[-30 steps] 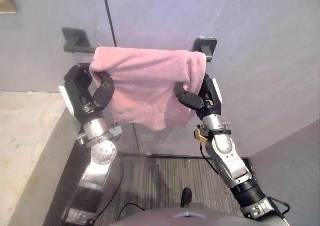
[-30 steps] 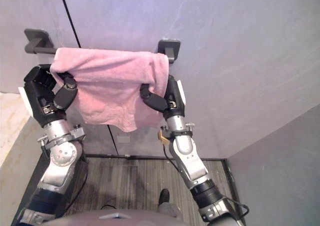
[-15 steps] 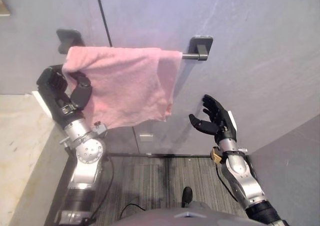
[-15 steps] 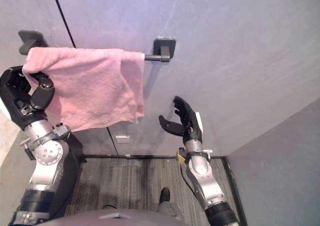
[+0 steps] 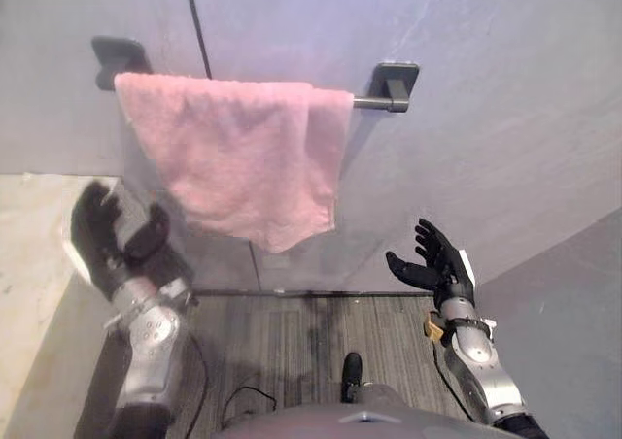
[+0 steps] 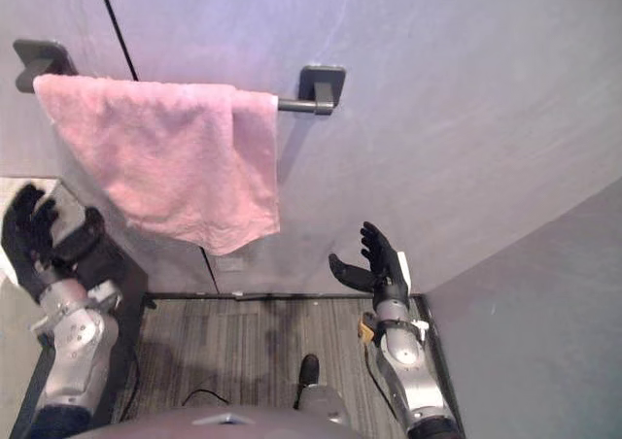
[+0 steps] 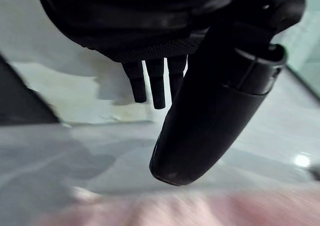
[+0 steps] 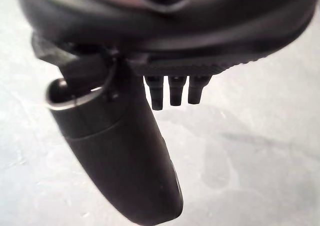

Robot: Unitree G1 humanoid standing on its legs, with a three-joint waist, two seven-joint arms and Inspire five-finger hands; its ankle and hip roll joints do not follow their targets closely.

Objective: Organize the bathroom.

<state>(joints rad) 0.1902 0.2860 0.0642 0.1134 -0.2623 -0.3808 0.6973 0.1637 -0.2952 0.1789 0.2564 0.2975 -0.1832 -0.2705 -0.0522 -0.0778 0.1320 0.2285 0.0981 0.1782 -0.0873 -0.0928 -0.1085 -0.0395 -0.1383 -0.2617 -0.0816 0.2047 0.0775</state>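
Observation:
A pink towel (image 5: 238, 152) hangs draped over a dark towel bar (image 5: 374, 101) fixed to the grey wall, bunched toward the bar's left end. My left hand (image 5: 115, 240) is below the towel's left edge, apart from it, fingers half curled and empty; the left wrist view shows its thumb (image 7: 215, 111) with a blur of pink towel (image 7: 200, 211) past it. My right hand (image 5: 432, 264) is low at the right, well away from the towel, fingers spread and empty. The right wrist view has its thumb (image 8: 120, 156) against the bare wall.
The bar's right bracket (image 5: 397, 78) and left bracket (image 5: 117, 52) stick out from the wall. A dark vertical seam (image 5: 194, 21) runs down the wall. A pale counter (image 5: 34, 264) lies at the left and dark striped floor (image 5: 292, 332) below.
Both hands have let go of the towel and dropped down away from it. The towel now hangs free on the bar. The view has shifted slightly.

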